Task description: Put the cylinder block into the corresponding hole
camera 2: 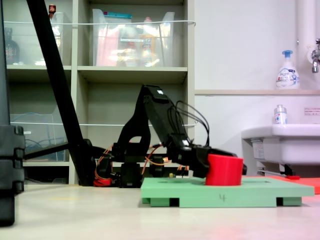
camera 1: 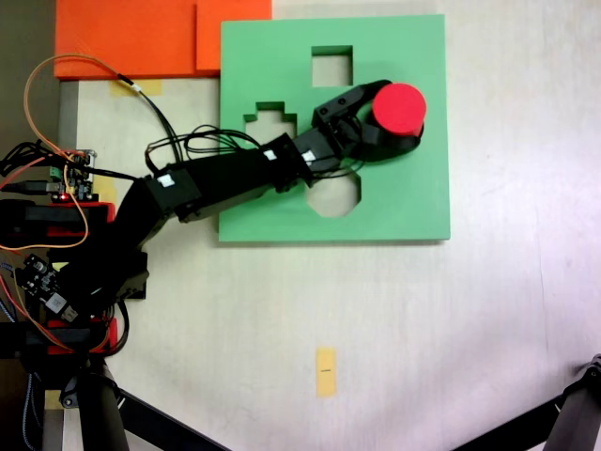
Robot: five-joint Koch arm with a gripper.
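The gripper [camera 1: 383, 120] is clamped on the cylinder block [camera 1: 399, 107], which sits between its jaws low over the green board [camera 1: 424, 197], so it should keep the block upright, centre it over the round hole beneath, then lower gently.

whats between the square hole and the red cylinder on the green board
The pincer's upper finger lies there, seen in a fixed view, closed on the cylinder block.

orange sheets [camera 1: 141, 38] at top left of the overhead-looking fixed view, touching the green board's corner. yellow tape [camera 1: 326, 371] on pale bench [camera 1: 451, 319]. side fixed view: shelves [camera 2: 130, 75] with clear bins [camera 2: 132, 42], soap bottle [camera 2: 287, 70], sink [camera 2: 285, 142].
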